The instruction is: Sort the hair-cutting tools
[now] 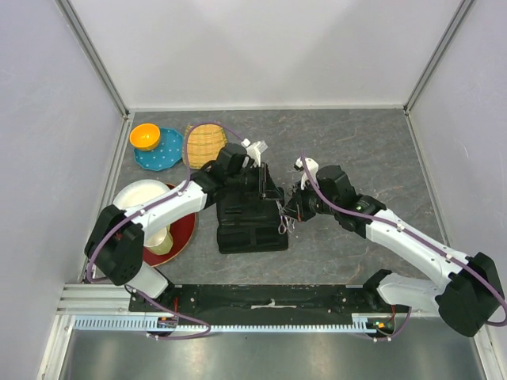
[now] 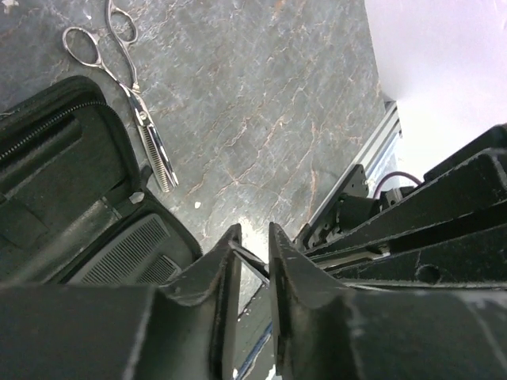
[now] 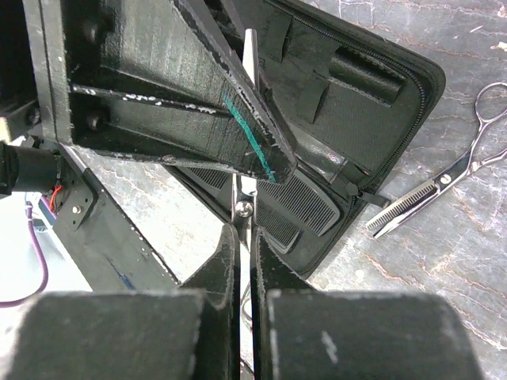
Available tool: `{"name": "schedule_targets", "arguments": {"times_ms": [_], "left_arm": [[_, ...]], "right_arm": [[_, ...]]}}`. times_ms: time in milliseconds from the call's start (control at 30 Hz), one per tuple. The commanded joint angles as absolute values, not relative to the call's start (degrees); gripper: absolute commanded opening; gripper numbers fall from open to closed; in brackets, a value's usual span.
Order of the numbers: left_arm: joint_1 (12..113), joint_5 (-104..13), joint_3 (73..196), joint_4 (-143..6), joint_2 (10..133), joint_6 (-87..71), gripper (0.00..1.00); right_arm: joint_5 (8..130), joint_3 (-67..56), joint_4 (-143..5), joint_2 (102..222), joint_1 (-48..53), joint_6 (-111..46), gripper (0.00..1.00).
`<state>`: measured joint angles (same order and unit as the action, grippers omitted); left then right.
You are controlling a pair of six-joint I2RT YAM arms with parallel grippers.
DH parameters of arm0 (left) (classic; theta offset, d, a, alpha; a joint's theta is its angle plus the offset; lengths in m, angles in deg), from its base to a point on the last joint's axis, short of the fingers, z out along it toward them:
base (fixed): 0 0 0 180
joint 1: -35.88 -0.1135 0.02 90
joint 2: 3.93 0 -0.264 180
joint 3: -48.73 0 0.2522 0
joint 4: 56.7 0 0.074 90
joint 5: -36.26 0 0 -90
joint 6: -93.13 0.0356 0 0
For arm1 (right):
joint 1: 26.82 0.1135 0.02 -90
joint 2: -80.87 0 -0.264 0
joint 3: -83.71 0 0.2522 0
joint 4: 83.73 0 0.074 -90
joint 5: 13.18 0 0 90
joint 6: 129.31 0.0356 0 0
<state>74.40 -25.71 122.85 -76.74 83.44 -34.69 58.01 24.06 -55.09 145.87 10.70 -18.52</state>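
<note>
An open black zip case (image 1: pixel 252 226) lies at the table's middle, with the black comb (image 3: pixel 305 202) tucked in its pocket. My right gripper (image 3: pixel 247 237) is shut on one pair of silver scissors (image 3: pixel 249 207) near the pivot screw, and the blade points up and away. My left gripper (image 2: pixel 253 241) has narrowed around that blade's tip (image 2: pixel 255 261), which bridges its two fingers. Both grippers meet over the case's right edge, the left gripper (image 1: pixel 264 180) above the right gripper (image 1: pixel 287 207). A second pair, thinning scissors (image 2: pixel 135 91) (image 3: pixel 444 186), lies flat on the table beside the case.
At the left stand a red plate (image 1: pixel 184 233) with a white bowl and a cup, a blue plate (image 1: pixel 162 152) with an orange bowl, and a woven basket (image 1: pixel 204 142). White walls close three sides. A black rail (image 1: pixel 269 299) runs along the near edge.
</note>
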Motion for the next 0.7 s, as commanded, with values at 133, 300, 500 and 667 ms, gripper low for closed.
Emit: {"name": "schedule_targets", "arguments": {"times_ms": [133, 300, 500, 667], "left_arm": [[75.87, -27.55, 128.14, -79.07, 85.1, -32.99, 0.02], [75.78, -33.24, 129.37, -82.66, 83.09, -31.5, 0.02], [75.43, -43.27, 134.2, -89.35, 78.96, -31.23, 0.02], [75.34, -48.29, 143.77, -92.17, 75.44, -32.54, 0.02]], "right_arm": [[59.86, 22.93, -56.96, 147.23, 12.12, -18.92, 0.0], [62.22, 21.26, -54.94, 146.53, 12.12, -16.55, 0.24], [68.38, 20.38, -54.67, 141.79, 12.12, -10.75, 0.81], [67.17, 19.33, -60.54, 136.52, 12.12, -5.93, 0.93]]}}
